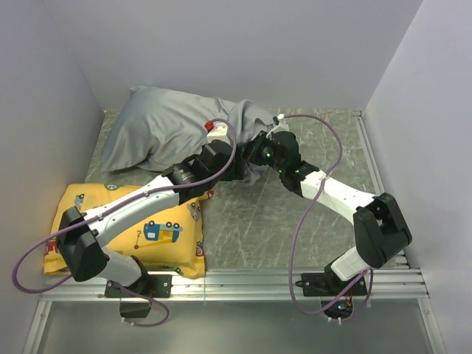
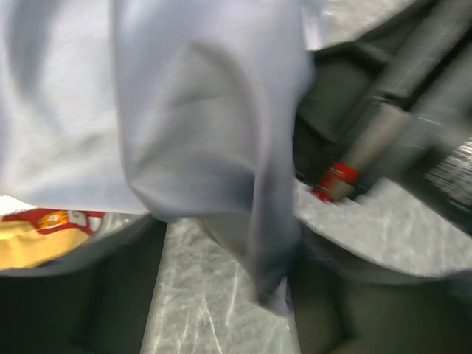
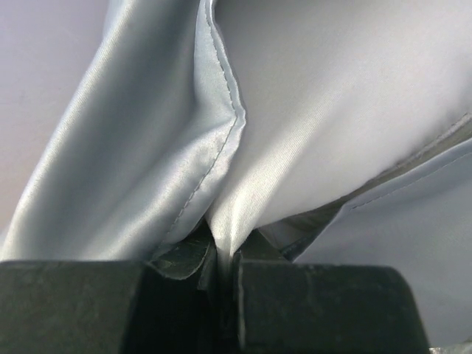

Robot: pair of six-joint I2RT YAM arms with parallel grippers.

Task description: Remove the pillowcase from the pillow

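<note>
Silver-grey satin pillowcase (image 1: 166, 125), bulging with the pillow, is lying beyond the yellow cartoon-print cushion (image 1: 158, 236); the right pincer (image 3: 225, 269) is pinching its cloth, probably to peel it off, while the left pincer (image 2: 221, 302) is hanging spread around a fold.

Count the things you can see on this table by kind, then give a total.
Grey pillowcase: 1
Yellow cushion: 1
Robot arms: 2 (left arm, right arm)
Purple cables: 2 (left cable, right cable)
Total: 6
</note>
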